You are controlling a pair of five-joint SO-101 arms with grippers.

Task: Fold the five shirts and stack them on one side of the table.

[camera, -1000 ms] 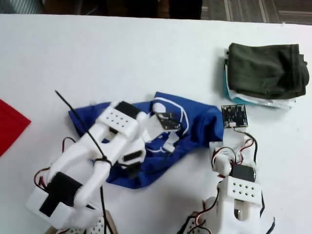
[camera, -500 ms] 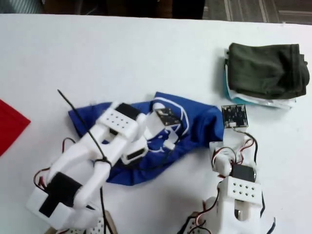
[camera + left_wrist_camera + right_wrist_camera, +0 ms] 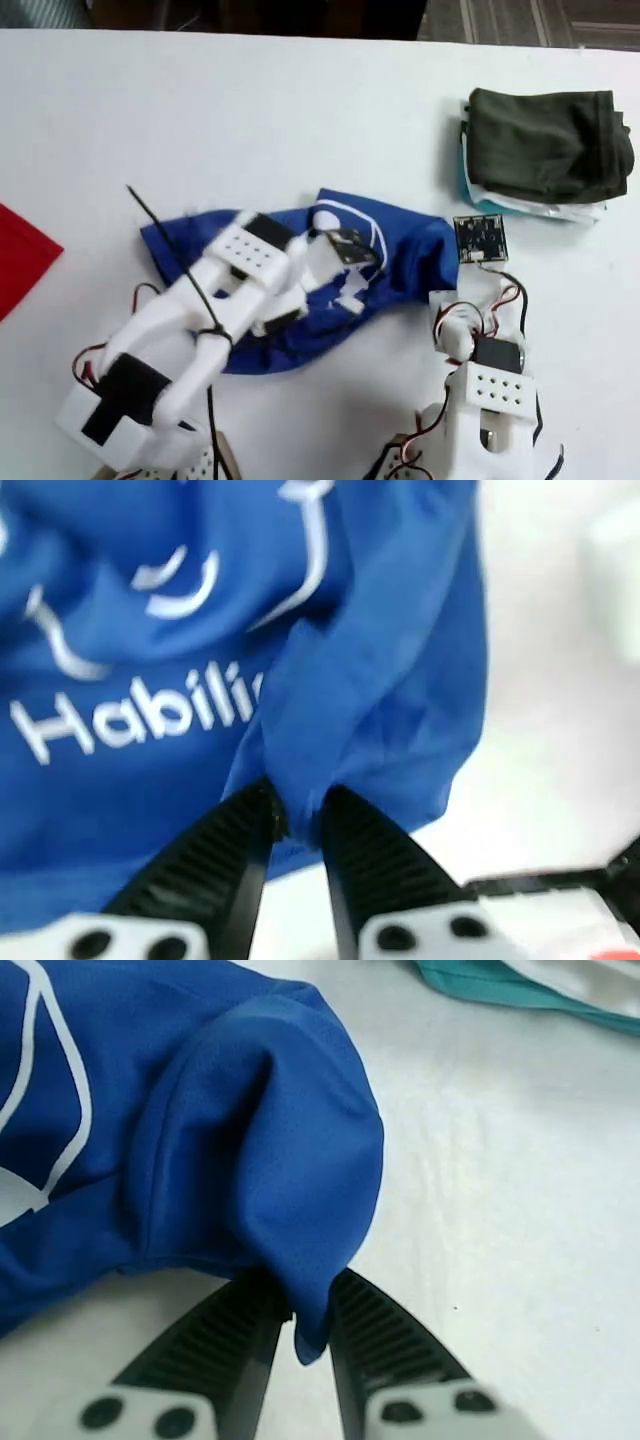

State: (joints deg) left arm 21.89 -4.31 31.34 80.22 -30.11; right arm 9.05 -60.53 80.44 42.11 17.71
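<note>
Over table point(image 3: 200, 110) centre | left tool point(image 3: 297, 815) clamped on blue shirt point(image 3: 405, 255), arm stretched low | right tool point(image 3: 308, 1310) seemingly pinching its corner

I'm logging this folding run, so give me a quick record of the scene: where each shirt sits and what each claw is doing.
table: white
stack: folded shirts at the far right, dark green on top, white and teal layers beneath
blue shirt: crumpled mid-table, white print facing up
left claw: shut on a raised fold of the blue shirt
right claw: shut on the blue shirt's edge, on the stack's side
red cloth: at the table's left edge, partly out of frame
</note>
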